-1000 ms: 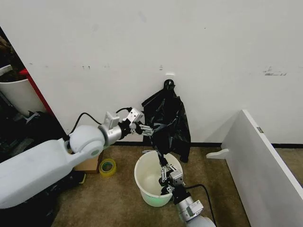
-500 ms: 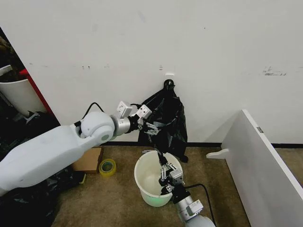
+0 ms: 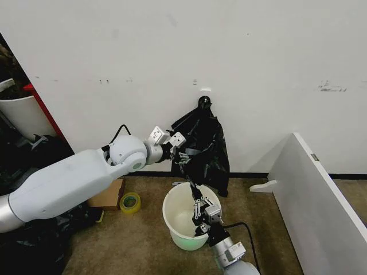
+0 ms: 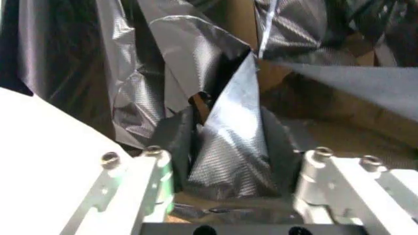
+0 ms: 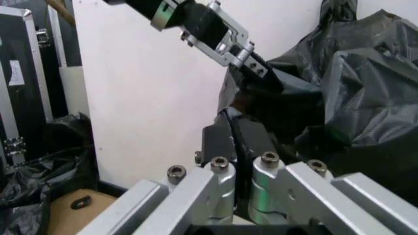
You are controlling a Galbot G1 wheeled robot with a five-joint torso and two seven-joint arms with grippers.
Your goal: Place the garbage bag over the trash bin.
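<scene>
Head view, glossy black plastic garbage bag [image 3: 202, 150]: hangs against wall above bin, lower edge about as wide as before.
Round cream-white trash bin [image 3: 175, 220]: on floor, unmoved.
Left gripper [image 3: 184, 160]: advanced further in, fingers closing on bag.
Right gripper [image 3: 193, 189]: stays pinched on bag's lower edge over bin.

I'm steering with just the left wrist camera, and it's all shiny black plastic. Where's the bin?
Observer: The trash bin stands on the floor, just below the garbage bag.
Operator: Is the bag on it yet?
Observer: No. The bag's top hangs from a wall hook.
Operator: What's my other arm doing?
Observer: The right gripper pinches the bag's lower edge above the bin's mouth. Your left gripper is closing on it higher up.
</scene>
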